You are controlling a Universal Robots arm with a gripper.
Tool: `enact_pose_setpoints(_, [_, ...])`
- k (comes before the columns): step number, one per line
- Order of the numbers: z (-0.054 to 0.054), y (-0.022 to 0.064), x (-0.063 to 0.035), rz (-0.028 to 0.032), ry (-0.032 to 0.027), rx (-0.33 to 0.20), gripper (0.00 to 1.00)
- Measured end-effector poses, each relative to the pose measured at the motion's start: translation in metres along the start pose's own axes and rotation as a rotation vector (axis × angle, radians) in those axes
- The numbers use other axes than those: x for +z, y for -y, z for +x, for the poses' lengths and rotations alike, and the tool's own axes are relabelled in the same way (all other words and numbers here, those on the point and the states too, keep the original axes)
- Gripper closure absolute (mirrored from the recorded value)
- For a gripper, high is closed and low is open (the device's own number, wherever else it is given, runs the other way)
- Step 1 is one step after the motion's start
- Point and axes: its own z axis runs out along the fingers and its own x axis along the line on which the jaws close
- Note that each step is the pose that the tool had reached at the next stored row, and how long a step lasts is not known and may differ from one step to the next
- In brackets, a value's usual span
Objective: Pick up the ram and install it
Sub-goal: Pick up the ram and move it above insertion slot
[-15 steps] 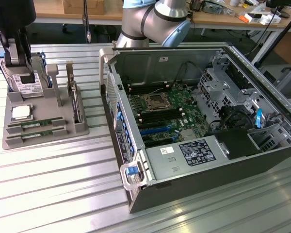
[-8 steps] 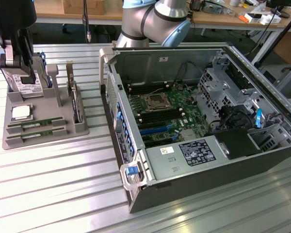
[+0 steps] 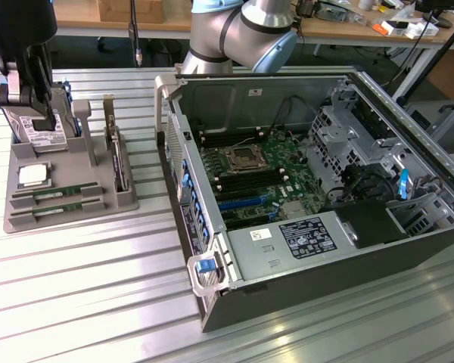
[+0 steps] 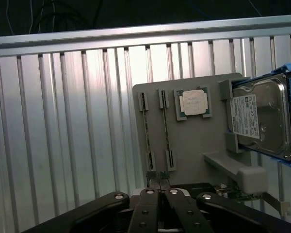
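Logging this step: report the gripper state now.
Gripper: shut, holding nothing; both ram sticks lie in the grey tray.

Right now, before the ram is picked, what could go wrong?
The tool is shut; lowered like this, it might press on the ram instead of gripping it. A second stick lies close beside it in the gray holder, so both might be caught. The hard drive stands near and might be bumped.

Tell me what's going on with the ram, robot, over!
Fingers shut, holding nothing, above the grey holder tray. Two long thin green ram sticks lie in their tray slots, untouched. Nothing covers them.
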Motion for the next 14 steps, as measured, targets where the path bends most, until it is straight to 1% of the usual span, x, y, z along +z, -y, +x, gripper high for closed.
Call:
enact_pose_setpoints(8, [0.0000,0.0000,0.0000,0.0001,0.0002,0.003,0.89])
enact_pose_setpoints(11, [0.0000,0.0000,0.0000,0.0001,0.0002,0.003,0.70])
enact_pose_setpoints(14, [0.0000,0.0000,0.0002,-0.0001,0.0001,0.003,0.70])
